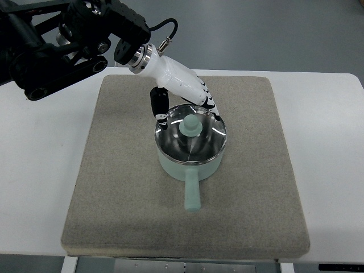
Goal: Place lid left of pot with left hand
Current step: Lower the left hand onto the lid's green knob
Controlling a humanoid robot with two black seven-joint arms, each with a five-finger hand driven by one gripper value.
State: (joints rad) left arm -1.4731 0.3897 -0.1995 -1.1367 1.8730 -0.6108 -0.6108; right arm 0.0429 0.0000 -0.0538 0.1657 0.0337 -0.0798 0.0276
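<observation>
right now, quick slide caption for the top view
Left hand reaches over the mint pot on a grey mat, fingers at the glass lid, still seated.

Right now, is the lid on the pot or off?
On. The lid sits flat on the pot rim, knob up. The left robot hand is at its far edge.

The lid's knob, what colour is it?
The knob is pale mint green, matching the pot; the top view shows it.

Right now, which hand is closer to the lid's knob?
Left. The left hand reaches in from the upper left and hangs over the far rim of the pot, fingers just short of the lid's knob. The right hand is out of view.
</observation>
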